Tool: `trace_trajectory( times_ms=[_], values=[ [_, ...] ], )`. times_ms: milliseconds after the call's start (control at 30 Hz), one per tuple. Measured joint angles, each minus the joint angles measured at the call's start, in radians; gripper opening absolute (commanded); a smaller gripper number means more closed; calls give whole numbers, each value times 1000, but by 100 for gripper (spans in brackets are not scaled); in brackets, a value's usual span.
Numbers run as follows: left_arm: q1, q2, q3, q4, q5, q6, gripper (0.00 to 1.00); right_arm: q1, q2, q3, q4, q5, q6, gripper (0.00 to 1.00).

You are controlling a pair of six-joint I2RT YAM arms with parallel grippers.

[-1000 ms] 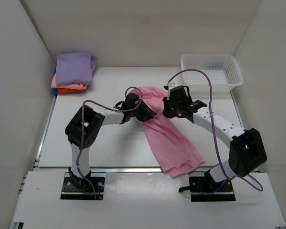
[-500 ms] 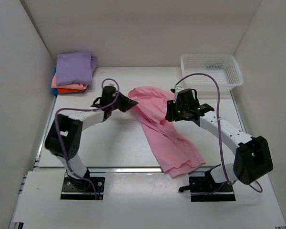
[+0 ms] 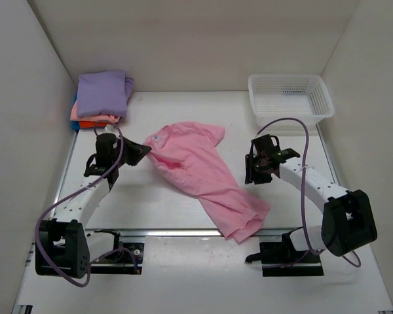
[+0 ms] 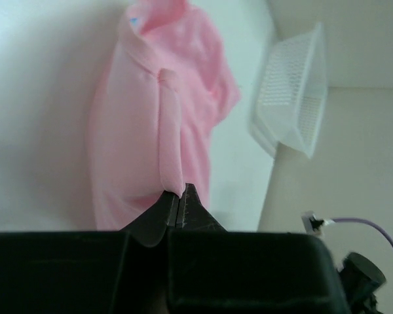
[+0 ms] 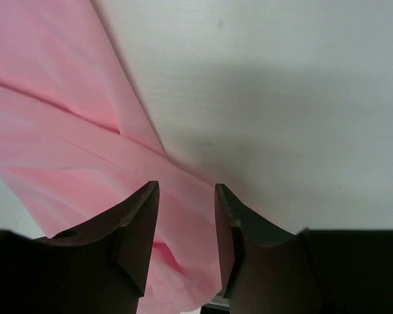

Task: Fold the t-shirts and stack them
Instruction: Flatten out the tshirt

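Note:
A light pink t-shirt (image 3: 200,173) lies spread diagonally across the table, its white neck label (image 3: 156,138) near the upper left. My left gripper (image 3: 143,152) is at the shirt's left edge, shut on a fold of the pink cloth (image 4: 173,170), with its jaws (image 4: 179,195) pinched tight on it. My right gripper (image 3: 251,171) stands open just right of the shirt. In the right wrist view it (image 5: 183,199) hovers over the pink cloth (image 5: 65,131) with nothing between its fingers. Folded t-shirts (image 3: 101,97) are stacked at the back left, lavender on top, then salmon and orange.
A white mesh basket (image 3: 289,97) stands at the back right and also shows in the left wrist view (image 4: 291,85). White walls close in the table on the left, back and right. The shirt's lower end (image 3: 242,226) reaches the table's near edge.
The left gripper shut on the shirt and drew it to the left, spreading it out. The right gripper opened, let go of the cloth and moved back to the right.

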Motion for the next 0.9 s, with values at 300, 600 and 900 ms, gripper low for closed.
trace_trajectory(
  times_ms=[300,600,900],
  values=[
    [50,-20,-70,-46,8,24,0,53,1,-51,-113,72,56,41],
    [49,-21,-74,-35,18,19,0,41,72,-126,-175,89,87,46],
    [49,-21,-82,-19,27,16,0,5,111,-121,-194,85,105,1]
  ],
)
